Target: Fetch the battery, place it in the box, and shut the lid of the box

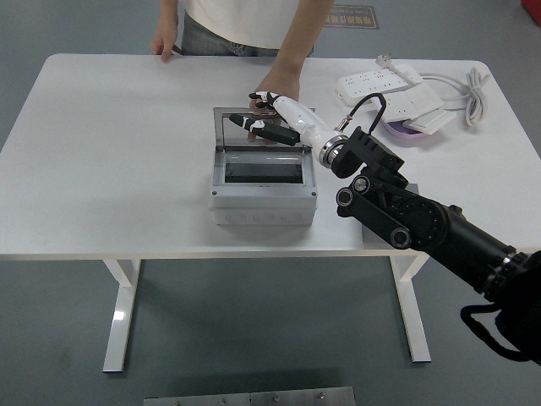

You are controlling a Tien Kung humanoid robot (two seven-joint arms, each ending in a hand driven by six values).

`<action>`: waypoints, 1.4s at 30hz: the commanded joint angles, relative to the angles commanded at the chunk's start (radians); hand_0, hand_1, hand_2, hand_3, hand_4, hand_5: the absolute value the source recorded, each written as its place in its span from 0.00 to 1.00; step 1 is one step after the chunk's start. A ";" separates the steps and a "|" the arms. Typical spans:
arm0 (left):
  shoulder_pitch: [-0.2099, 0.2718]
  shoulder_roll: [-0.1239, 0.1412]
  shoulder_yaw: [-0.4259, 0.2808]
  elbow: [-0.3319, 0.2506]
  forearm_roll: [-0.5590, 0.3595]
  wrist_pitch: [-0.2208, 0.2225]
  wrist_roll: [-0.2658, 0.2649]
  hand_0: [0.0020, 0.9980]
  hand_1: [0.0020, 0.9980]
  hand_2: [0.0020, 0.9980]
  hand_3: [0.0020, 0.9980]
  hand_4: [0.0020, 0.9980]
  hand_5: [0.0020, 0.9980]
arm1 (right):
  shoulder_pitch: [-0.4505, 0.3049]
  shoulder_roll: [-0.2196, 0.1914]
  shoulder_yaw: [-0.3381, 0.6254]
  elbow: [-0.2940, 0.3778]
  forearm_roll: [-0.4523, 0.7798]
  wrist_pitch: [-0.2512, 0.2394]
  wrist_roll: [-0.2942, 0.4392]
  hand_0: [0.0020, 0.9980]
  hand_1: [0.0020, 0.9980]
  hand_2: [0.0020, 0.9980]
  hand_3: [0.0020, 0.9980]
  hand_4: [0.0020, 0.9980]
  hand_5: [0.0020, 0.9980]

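The grey box [262, 201] stands at the table's middle with its clear lid [232, 128] hinged up at the back. The inside looks dark and I cannot make out the battery. My right hand [264, 125] reaches in from the right, fingers stretched out flat and holding nothing, at the lid's upper right part; I cannot tell whether it touches. A person's hand [269, 91] rests on the table just behind the lid.
The person stands at the far edge with the other hand [163, 44] on the table. White power strips [380, 80], a cable [478, 85] and a purple dish [404, 132] lie at the back right. My right arm [406, 216] crosses the table's right front.
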 joint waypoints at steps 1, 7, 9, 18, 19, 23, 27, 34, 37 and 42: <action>0.001 0.000 0.000 0.000 0.000 0.000 0.000 0.64 0.71 0.56 0.55 0.66 0.03 | 0.001 -0.002 -0.004 0.005 -0.001 0.000 -0.004 1.00 0.92 0.88 0.96 1.00 1.00; 0.004 0.000 0.005 0.000 -0.009 0.003 -0.006 0.64 0.71 0.56 0.56 0.66 0.03 | 0.007 -0.017 -0.033 0.048 -0.017 0.003 -0.045 1.00 0.91 0.88 0.95 1.00 1.00; 0.006 0.001 0.007 0.000 -0.014 0.004 -0.009 0.64 0.71 0.56 0.56 0.67 0.03 | 0.007 -0.023 -0.041 0.062 -0.022 0.003 -0.058 1.00 0.90 0.88 0.95 1.00 1.00; 0.014 0.002 0.012 0.000 -0.027 0.009 -0.015 0.64 0.71 0.56 0.55 0.67 0.03 | 0.006 -0.048 -0.075 0.123 -0.038 -0.004 -0.104 0.97 0.88 0.88 0.95 1.00 1.00; 0.015 0.002 0.013 0.000 -0.028 0.009 -0.015 0.64 0.71 0.56 0.55 0.67 0.03 | 0.006 -0.049 -0.078 0.129 -0.041 -0.004 -0.109 0.97 0.88 0.88 0.95 1.00 1.00; 0.019 0.002 0.016 0.000 -0.035 0.011 -0.018 0.64 0.71 0.56 0.55 0.67 0.03 | 0.008 -0.055 -0.085 0.153 -0.054 0.006 -0.133 0.74 0.72 0.83 0.95 1.00 1.00; 0.021 0.003 0.018 0.000 -0.040 0.012 -0.021 0.64 0.71 0.56 0.55 0.67 0.03 | 0.012 -0.060 -0.086 0.177 -0.060 0.025 -0.159 0.46 0.58 0.76 0.94 1.00 1.00; 0.027 0.002 0.019 0.000 -0.045 0.013 -0.022 0.64 0.71 0.56 0.55 0.67 0.03 | 0.017 -0.068 -0.086 0.213 -0.074 0.056 -0.196 0.35 0.47 0.68 0.92 1.00 1.00; 0.030 0.001 0.017 -0.001 -0.044 0.014 -0.020 0.64 0.71 0.56 0.55 0.67 0.03 | 0.022 -0.072 -0.087 0.228 -0.087 0.064 -0.207 0.35 0.47 0.68 0.92 1.00 1.00; 0.032 0.002 0.016 -0.001 -0.043 0.015 -0.019 0.64 0.71 0.57 0.56 0.67 0.04 | 0.029 -0.078 -0.087 0.248 -0.094 0.075 -0.220 0.33 0.47 0.63 0.87 1.00 1.00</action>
